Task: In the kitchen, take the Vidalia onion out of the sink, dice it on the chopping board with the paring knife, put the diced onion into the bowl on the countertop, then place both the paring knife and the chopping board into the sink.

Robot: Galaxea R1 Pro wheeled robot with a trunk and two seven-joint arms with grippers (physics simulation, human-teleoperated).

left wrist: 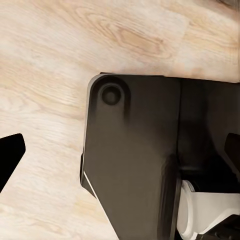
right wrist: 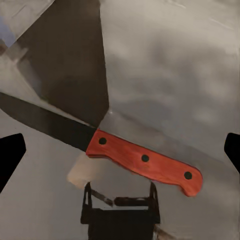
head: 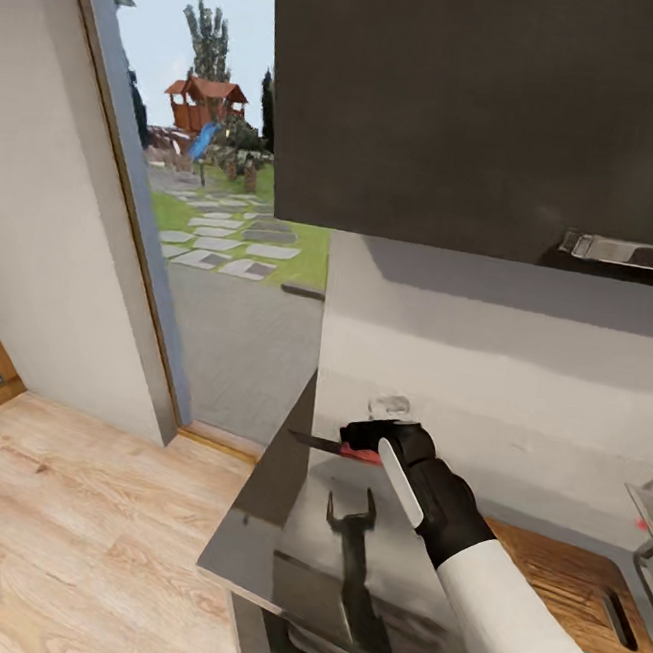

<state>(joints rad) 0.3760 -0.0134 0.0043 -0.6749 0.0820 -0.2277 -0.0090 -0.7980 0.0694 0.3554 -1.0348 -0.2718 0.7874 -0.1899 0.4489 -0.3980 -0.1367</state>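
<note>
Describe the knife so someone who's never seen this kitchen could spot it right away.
Find the glossy dark countertop under the dark wall cabinet, left of the wooden chopping board. The knife lies flat near the wall, under the right hand. Its red-orange riveted handle and dark pointed blade mark it.

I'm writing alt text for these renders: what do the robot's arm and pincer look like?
In the head view the right arm has a smooth white forearm shell, then a glossy black wrist section. A slim white oblong strip runs along the black part. The right pincer is black and blocky. In both wrist views the fingertips show as plain black wedges. No cables or markings are visible.
</note>
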